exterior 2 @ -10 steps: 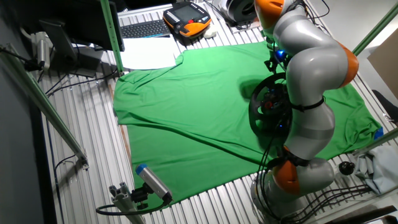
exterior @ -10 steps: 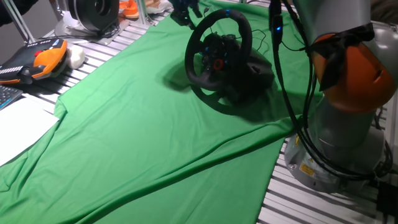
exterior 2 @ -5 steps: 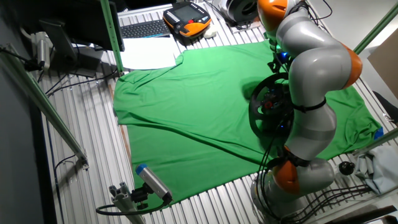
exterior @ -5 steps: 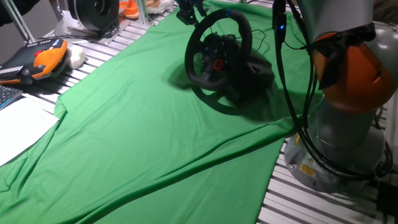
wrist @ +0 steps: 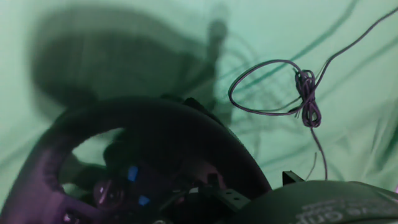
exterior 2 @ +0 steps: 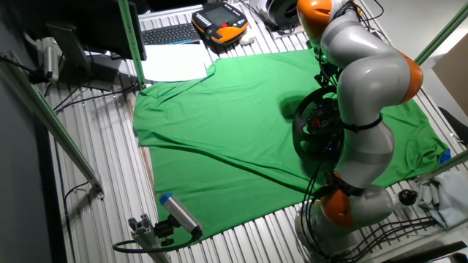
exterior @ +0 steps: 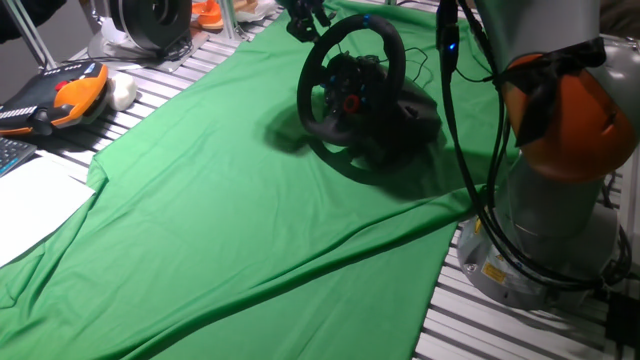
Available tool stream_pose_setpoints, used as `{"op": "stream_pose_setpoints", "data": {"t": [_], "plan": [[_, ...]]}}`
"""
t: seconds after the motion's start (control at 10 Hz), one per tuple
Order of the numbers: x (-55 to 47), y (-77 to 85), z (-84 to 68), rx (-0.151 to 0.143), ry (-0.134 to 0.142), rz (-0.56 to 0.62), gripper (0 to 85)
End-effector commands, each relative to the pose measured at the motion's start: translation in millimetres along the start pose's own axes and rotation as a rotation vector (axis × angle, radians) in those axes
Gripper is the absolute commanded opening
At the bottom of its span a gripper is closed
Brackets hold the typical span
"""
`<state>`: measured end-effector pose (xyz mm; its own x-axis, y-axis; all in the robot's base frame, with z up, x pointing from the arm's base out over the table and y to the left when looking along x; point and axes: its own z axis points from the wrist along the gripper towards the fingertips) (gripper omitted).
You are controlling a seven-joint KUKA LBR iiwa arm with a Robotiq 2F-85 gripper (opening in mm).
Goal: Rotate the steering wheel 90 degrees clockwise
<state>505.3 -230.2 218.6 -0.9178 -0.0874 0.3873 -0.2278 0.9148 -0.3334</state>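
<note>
The black steering wheel stands tilted on its bulky base on the green cloth, its hub showing a red knob. My gripper hovers just above the rim's upper left, at the frame's top edge, and its jaws are too small and dark to read. In the other fixed view my arm hides part of the gripper and covers part of the steering wheel. The hand view looks down on the steering wheel's rim and blue hub lights, with my dark fingertips at the bottom edge.
A thin cable loops on the cloth behind the wheel. An orange teach pendant, a round drum-like device and white paper lie at the left. My arm's base stands at the right table edge.
The gripper has shifted slightly sideways above the wheel's top rim. The wheel itself looks unmoved.
</note>
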Motion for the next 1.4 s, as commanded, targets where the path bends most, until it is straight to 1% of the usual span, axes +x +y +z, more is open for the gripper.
{"op": "stream_pose_setpoints", "data": {"t": [0.0,0.2,0.6,0.8,1.0,1.1,1.2,1.3], "plan": [[0.1,-0.6,0.7,0.008,-0.001,-0.016,51.0],[0.4,-2.8,3.8,0.002,0.003,-0.048,51.0],[0.5,-2.7,5.6,0.003,0.012,-0.055,51.0],[1.6,-3.2,8.2,-0.002,0.017,-0.057,51.0],[2.4,-3.8,13.3,-0.009,0.017,-0.065,51.0],[2.2,-4.0,14.6,-0.011,0.018,-0.07,34.0],[1.9,-3.6,14.5,-0.016,0.026,-0.082,34.0],[1.8,-3.4,14.5,-0.018,0.032,-0.094,17.0]]}}
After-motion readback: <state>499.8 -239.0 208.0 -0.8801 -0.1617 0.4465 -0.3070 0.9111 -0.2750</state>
